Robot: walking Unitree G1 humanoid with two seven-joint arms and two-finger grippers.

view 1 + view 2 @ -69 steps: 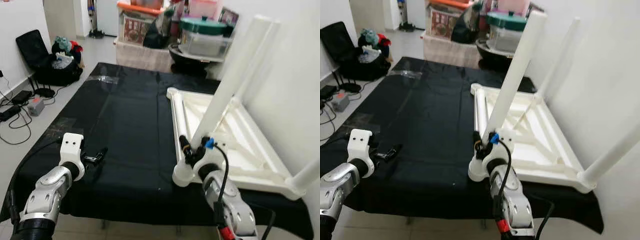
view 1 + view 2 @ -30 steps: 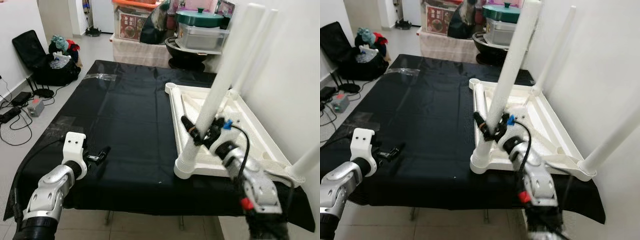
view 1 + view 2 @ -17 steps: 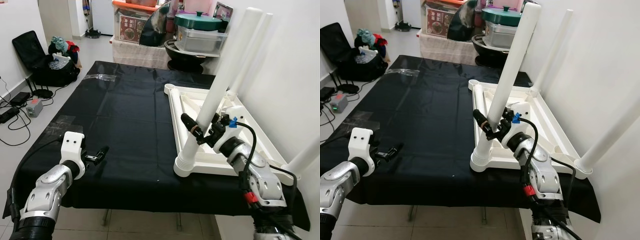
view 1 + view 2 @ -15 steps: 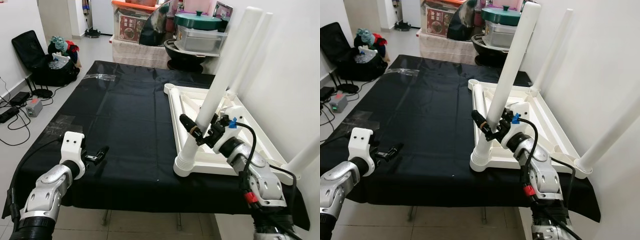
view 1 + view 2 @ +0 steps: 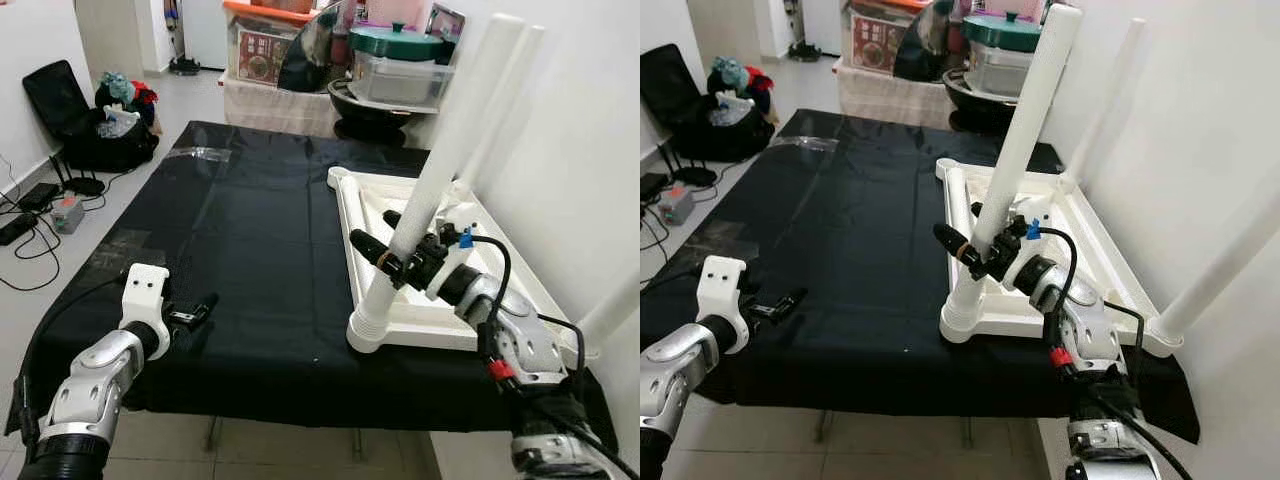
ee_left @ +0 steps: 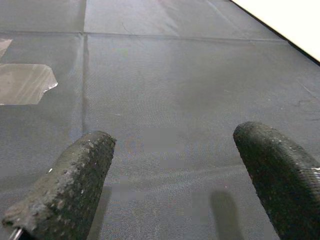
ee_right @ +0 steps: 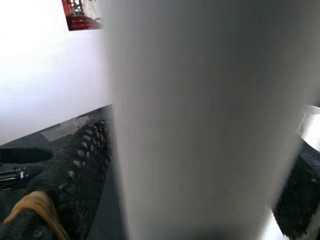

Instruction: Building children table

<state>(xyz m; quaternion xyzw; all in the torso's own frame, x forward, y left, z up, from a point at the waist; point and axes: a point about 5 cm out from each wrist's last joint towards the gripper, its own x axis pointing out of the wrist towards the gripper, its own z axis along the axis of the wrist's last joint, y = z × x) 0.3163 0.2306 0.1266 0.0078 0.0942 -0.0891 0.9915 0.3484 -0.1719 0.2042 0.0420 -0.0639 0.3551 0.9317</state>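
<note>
The right gripper (image 5: 385,243) has climbed from the foot of the near upright white plastic table leg (image 5: 432,187) to higher on its shaft; its silver arm has swung out to the right, reaching in sideways; the black fingers (image 7: 82,165), formerly tight at the leg's base, now bracket it.

This is a lived-in home, a spare room used for storage. At twelve o'clock, clear plastic storage tubs (image 5: 402,78) with a green lid sit stacked beside cardboard boxes (image 5: 268,52). At ten o'clock an open black suitcase holds a heap of clothes (image 5: 125,96). Cables and a small grey power adapter (image 5: 68,212) trail over the pale tiled floor (image 5: 25,290) beside the black-clothed worktop (image 5: 240,250).
</note>
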